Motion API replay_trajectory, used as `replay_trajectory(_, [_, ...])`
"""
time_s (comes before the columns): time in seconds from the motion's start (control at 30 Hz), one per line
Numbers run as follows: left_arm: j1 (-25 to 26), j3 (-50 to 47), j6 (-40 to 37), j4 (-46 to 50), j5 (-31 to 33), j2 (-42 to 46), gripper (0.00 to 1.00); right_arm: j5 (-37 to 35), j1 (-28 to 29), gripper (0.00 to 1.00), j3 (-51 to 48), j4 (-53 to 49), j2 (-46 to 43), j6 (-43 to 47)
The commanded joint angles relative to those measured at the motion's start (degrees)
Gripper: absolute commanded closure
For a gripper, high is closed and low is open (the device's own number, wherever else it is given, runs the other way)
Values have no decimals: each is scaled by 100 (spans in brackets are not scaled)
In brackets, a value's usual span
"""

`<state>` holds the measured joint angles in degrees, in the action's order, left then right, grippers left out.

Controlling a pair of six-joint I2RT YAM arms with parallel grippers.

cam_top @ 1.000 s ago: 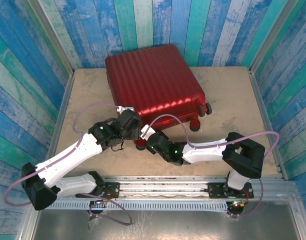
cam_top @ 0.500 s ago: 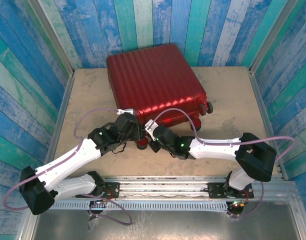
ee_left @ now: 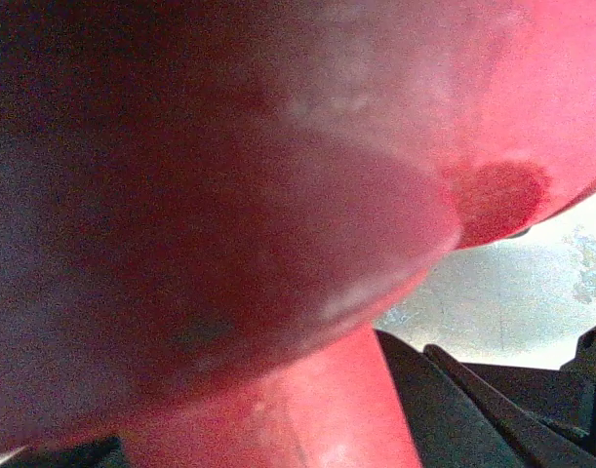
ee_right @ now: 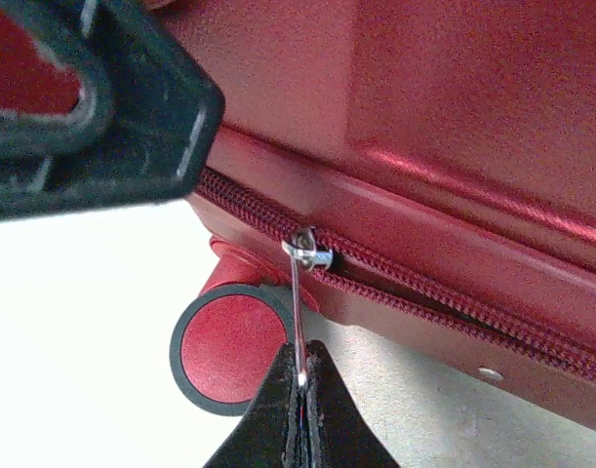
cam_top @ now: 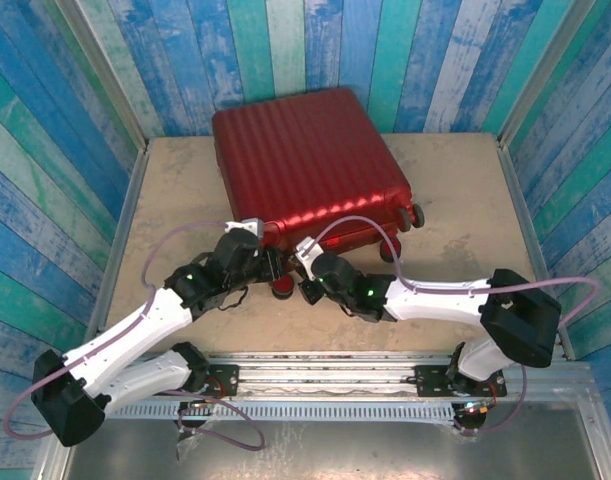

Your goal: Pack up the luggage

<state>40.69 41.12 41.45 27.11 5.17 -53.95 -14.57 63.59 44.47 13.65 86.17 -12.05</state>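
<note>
slippage threatens: right gripper (ee_right: 299, 363) pinches the thin zipper pull (ee_right: 297, 304) by its tip; a skewed tug could free it. left gripper (cam_top: 262, 262), jaws unreadable, crowds the near corner of the luggage (cam_top: 305, 160), which lies flat toward the back of the table (cam_top: 455, 200).

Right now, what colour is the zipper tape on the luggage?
Dark red zipper tape, clearest from the right wrist.

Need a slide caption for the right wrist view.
Right end effector shut on the silver zipper pull of the red luggage, a black-rimmed wheel just beside it.
</note>
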Motion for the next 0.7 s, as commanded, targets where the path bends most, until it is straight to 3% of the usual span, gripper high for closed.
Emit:
replay_trajectory(0.0, [-461, -217, -292, 135, 996, -114, 100, -179, -48, 100, -294, 480, -695, -149])
replay_trajectory(0.27, [-753, -130, -457, 253, 830, -20, 100, -170, -500, 98, -1021, 715, -1153, -573])
replay_trajectory(0.3, [-754, -109, -490, 226, 745, 2, 100, -91, -489, 89, -979, 563, -1185, -467])
replay_trajectory(0.33, [-753, -105, -527, 155, 600, 37, 100, 74, -493, 71, -906, 379, -1200, -308])
replay_trajectory(0.37, [-752, -113, -550, 81, 459, 66, 100, 293, -483, 47, -868, 294, -1191, -154])
replay_trajectory(0.43, [-755, -109, -579, -14, 279, 87, 100, 404, -353, 42, -794, 243, -1138, 51])
replay_trajectory(0.5, [-754, -71, -624, -46, 121, 56, 100, 41, -83, 39, -623, 97, -1027, 54])
replay_trajectory(0.67, [-754, 29, -647, -78, -69, 33, 100, -1822, 865, 36, 184, -324, -278, -315])
